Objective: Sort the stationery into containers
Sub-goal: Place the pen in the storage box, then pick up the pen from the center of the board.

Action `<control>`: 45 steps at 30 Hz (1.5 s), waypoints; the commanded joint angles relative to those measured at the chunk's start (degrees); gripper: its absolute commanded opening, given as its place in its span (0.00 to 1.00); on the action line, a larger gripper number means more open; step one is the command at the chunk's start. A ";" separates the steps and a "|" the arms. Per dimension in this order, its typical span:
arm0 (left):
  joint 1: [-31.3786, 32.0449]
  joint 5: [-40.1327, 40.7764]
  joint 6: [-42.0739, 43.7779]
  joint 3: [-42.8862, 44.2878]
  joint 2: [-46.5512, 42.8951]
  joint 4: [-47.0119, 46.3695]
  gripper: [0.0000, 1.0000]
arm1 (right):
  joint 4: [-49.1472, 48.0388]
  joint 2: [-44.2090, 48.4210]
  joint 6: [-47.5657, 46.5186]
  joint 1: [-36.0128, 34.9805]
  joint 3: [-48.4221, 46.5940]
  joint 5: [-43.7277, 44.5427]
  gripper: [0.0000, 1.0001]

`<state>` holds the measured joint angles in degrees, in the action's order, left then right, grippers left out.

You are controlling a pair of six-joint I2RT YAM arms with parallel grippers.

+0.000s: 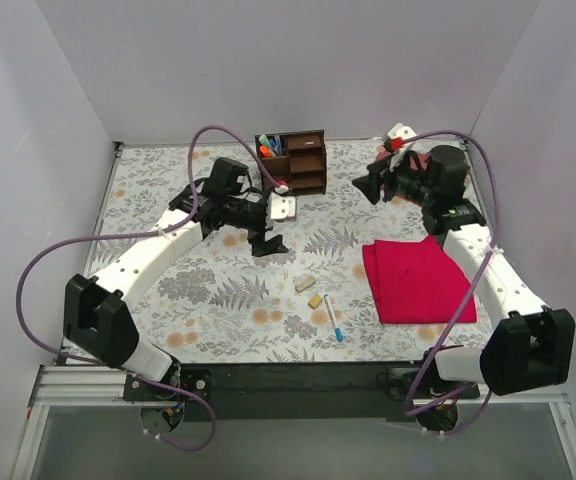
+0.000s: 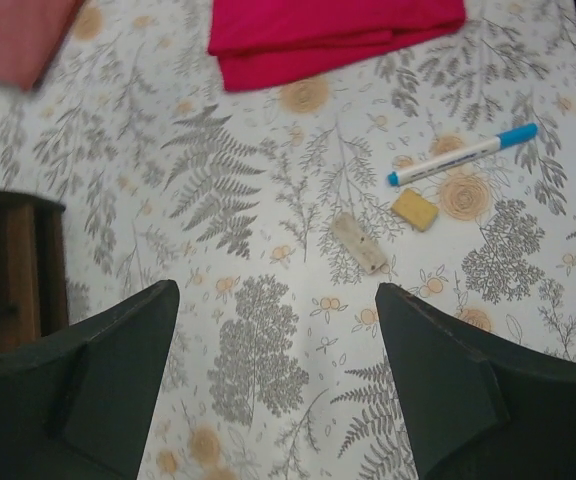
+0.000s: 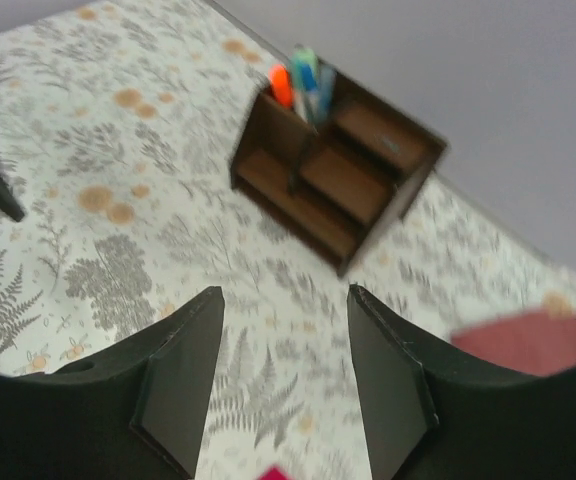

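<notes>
Wooden organiser (image 3: 368, 190) already held markers (image 3: 303, 80) upright; you had the left end effector (image 2: 278, 300) wide and empty, facing the loose pen (image 2: 463, 155) and erasers (image 2: 360, 243), the right end effector (image 3: 283, 300) part-open, empty.

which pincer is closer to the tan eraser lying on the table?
Left. The left pincer hovers just behind and left of the tan eraser; the right pincer sits much farther back, right of the wooden organiser.
</notes>
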<state>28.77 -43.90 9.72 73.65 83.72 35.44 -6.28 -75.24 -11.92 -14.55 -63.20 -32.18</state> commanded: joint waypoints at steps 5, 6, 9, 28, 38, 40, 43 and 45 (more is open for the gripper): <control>13.48 -6.98 26.83 4.22 10.48 10.79 0.72 | 12.70 7.83 9.02 21.36 7.39 6.09 0.63; 14.37 -7.42 28.24 4.66 12.84 11.49 0.70 | 13.66 8.00 9.02 23.58 7.65 4.60 0.63; 16.84 -9.80 34.65 6.07 16.81 13.95 0.64 | 17.95 7.22 6.92 29.74 6.34 0.65 0.63; 27.47 -8.57 37.23 14.68 31.06 18.35 0.36 | 20.96 11.88 -2.22 35.02 9.32 -4.99 0.62; 31.51 -1.72 29.93 15.74 35.54 16.59 0.36 | 20.96 7.22 -4.60 40.47 7.21 -9.82 0.61; 32.04 -0.14 29.14 15.74 36.16 16.50 0.34 | 21.05 7.04 -4.95 41.52 7.21 -10.79 0.61; 32.75 1.70 27.56 15.74 37.12 16.07 0.33 | 20.96 6.60 -5.39 43.02 7.30 -12.02 0.61; 33.19 2.50 26.85 16.00 37.92 15.54 0.33 | 20.96 6.34 -5.66 43.72 7.30 -12.81 0.61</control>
<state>60.99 -44.42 38.98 88.07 121.67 51.99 15.20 -68.36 -16.14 27.55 -53.69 -41.39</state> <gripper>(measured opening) 0.334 0.609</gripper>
